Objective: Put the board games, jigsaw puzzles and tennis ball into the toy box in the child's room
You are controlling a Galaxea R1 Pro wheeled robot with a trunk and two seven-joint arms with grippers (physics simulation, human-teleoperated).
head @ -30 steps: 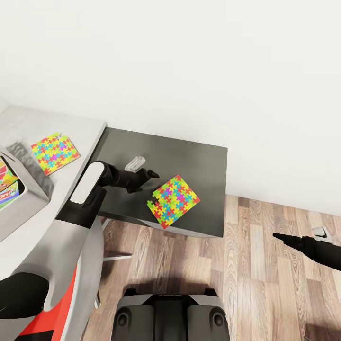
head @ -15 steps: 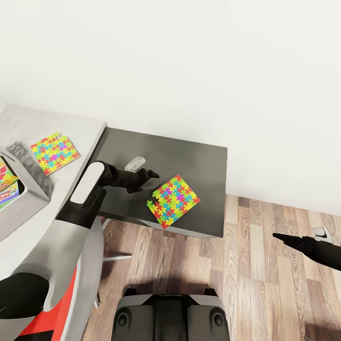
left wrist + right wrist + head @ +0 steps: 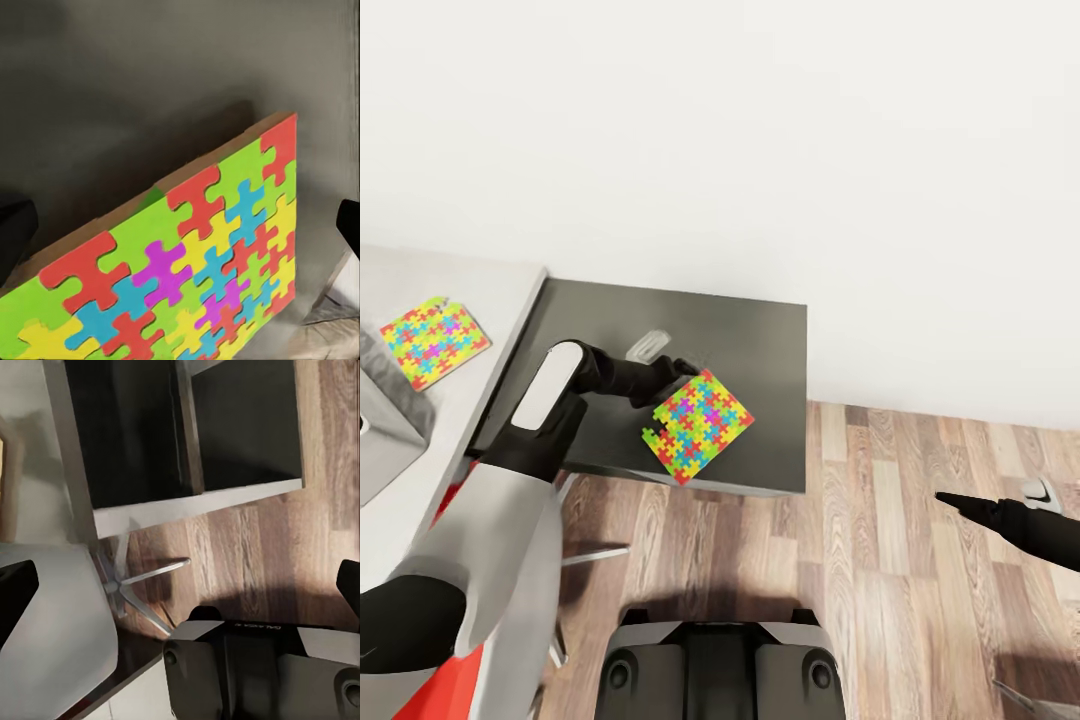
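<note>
One jigsaw puzzle (image 3: pixel 697 425) lies on the dark grey side table (image 3: pixel 760 330), near its front edge. My left gripper (image 3: pixel 682 371) is open, its tips at the puzzle's far left edge. In the left wrist view the puzzle (image 3: pixel 187 277) sits close ahead of my left gripper (image 3: pixel 180 229), whose fingers stand wide apart. The second jigsaw puzzle (image 3: pixel 435 342) rests on the pale desk (image 3: pixel 490 290), beside the grey toy box (image 3: pixel 382 435) at the picture's left edge. My right gripper (image 3: pixel 958 500) hangs open over the wood floor, far from the table.
A small clear part of my left gripper shows over the side table. A white part of my right gripper shows over the plank floor. Metal chair legs (image 3: pixel 146 581) stand under the desk. My own base (image 3: pixel 720 665) is below.
The whole picture has shifted left, so the camera moved. My left gripper now reaches the puzzle's edge, where before a gap separated them. The right arm holds its place.
</note>
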